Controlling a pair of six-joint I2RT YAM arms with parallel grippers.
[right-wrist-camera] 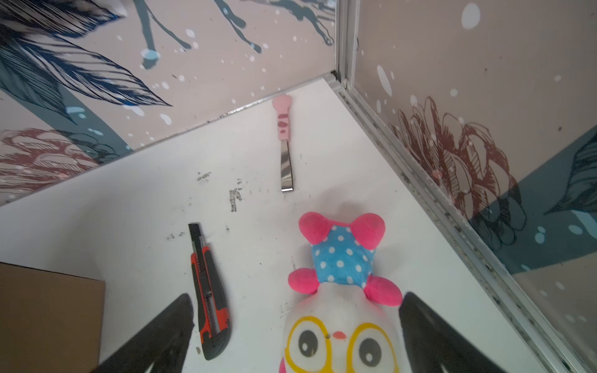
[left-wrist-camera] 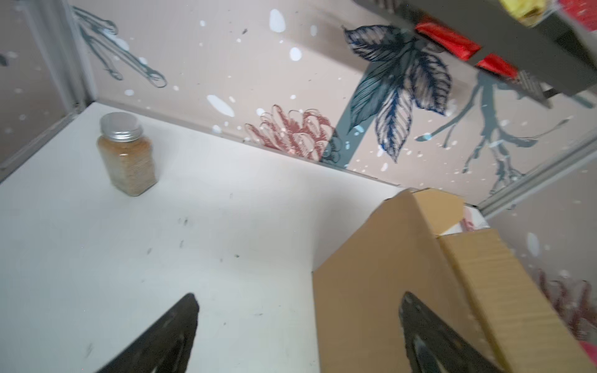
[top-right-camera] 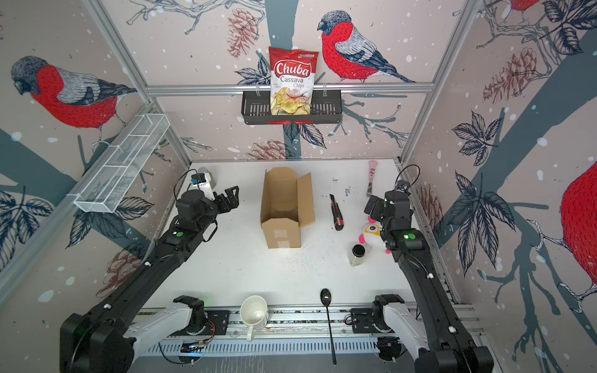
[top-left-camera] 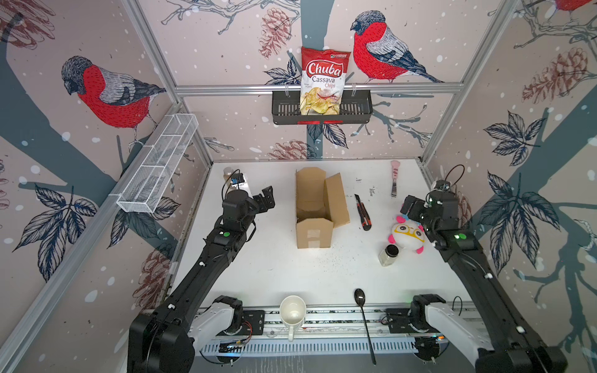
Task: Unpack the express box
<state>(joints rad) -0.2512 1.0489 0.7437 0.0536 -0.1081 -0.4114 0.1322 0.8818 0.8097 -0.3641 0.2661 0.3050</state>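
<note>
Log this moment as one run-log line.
express box: flaps open, inside looks empty | left gripper: open, beside box | right gripper: open, above plush toy | plush toy: on table, not held

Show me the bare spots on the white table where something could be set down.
Widest bare patch of the white table: between the brown cardboard box, cream mug and black spoon. A smaller one lies behind the red-and-black utility knife, toward the back wall. Crowded: the right side, with knife, white plush toy, black-lidded glass jar and pink-handled scraper.
</note>
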